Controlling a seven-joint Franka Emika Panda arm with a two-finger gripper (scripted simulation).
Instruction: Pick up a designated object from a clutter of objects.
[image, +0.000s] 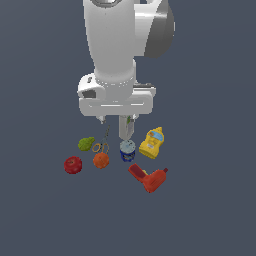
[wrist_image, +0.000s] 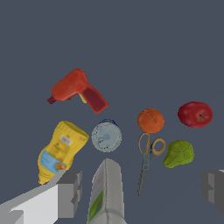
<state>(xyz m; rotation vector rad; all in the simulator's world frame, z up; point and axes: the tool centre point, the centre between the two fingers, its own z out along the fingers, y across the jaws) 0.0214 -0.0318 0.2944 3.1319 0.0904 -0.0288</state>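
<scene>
Apple (image: 73, 164), dark red, lies at the clutter's edge on the exterior view's left, just beside the orange (image: 101, 160). High above the white bottle (wrist_image: 106, 192), the tool (wrist_image: 142, 187) hangs released, jaws spread, presumably surveying before descending.

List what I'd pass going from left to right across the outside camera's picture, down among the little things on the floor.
Apple → pear → orange → can → mustard bottle. The scissors, white bottle and drill overlap others sideways, so I leave them out.
</scene>
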